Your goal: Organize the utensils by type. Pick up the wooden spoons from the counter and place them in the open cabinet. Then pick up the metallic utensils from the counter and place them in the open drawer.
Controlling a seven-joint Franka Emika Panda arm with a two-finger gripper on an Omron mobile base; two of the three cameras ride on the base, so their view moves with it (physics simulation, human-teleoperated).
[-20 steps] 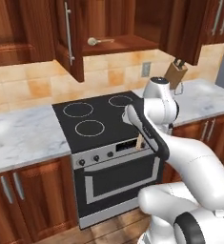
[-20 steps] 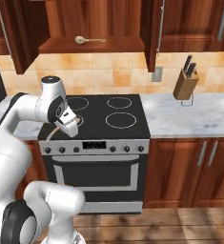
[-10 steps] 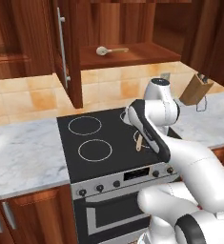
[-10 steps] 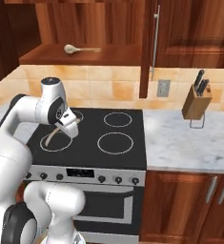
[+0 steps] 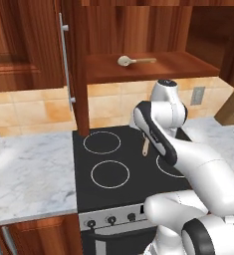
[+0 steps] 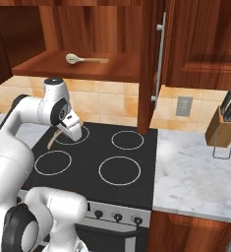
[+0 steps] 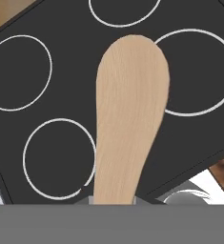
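My gripper (image 6: 71,131) is shut on a light-tan wooden spoon (image 7: 130,114) and holds it in the air above the black stovetop (image 5: 119,167). The spoon's tan end (image 6: 51,141) sticks out down and to the left of the hand; in the left base view it (image 5: 145,147) hangs beside the arm. A second wooden spoon (image 5: 134,61) (image 6: 82,59) lies on the open cabinet's wooden shelf (image 6: 36,67), above and behind the gripper. The cabinet door (image 5: 72,69) stands open with its long silver handle (image 6: 159,59). The metallic utensils and the drawer are out of view.
Marble worktop flanks the stove on the left (image 5: 29,174) and right (image 6: 195,172). A knife block (image 6: 221,127) stands at the right by the tiled wall. The open door's edge (image 6: 147,74) hangs over the stove's back.
The whole picture has shifted and grown: the base has driven closer to the stove and cabinet. The gripper stays shut on the spoon, still held at about the same height.
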